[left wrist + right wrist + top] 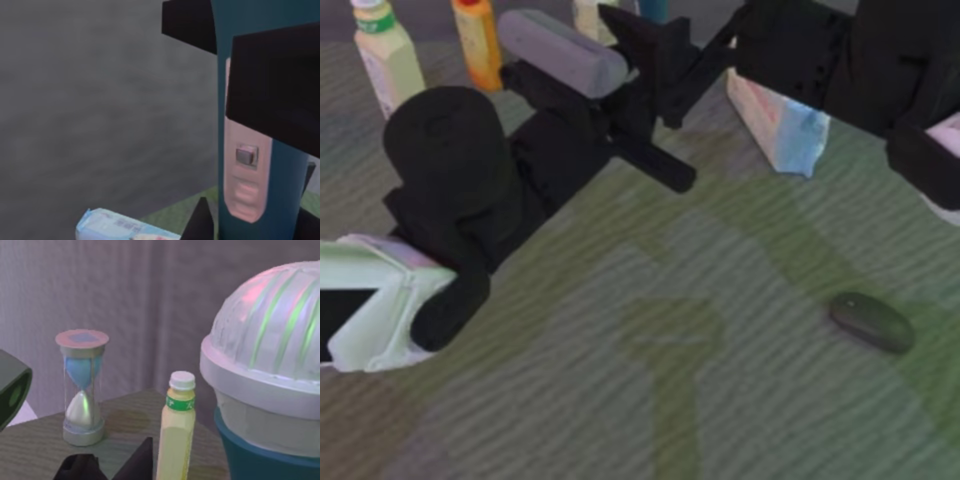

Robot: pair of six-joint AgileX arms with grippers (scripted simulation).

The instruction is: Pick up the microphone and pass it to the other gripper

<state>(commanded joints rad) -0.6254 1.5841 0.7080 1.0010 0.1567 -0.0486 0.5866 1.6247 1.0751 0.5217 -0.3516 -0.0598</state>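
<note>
The microphone [260,165] stands upright in the air, and its dark-teal handle carries a white switch strip. Its ribbed white head [270,335] fills the right side of the right wrist view. In the top view only a teal bit [655,10] shows at the far edge. My left gripper [256,220], the other gripper with the grey rounded block [560,50], is shut on the lower handle. My right gripper [682,88] stands open around the handle higher up. Its black fingers [272,75] flank the handle, and one fingertip [143,460] sits clear of it.
A dark grey mouse [872,322] lies on the table at the right. A white bottle [388,55] and an orange bottle [480,40] stand at the far left. A white-blue carton [780,125] is at the far right. An hourglass [81,390] stands nearby.
</note>
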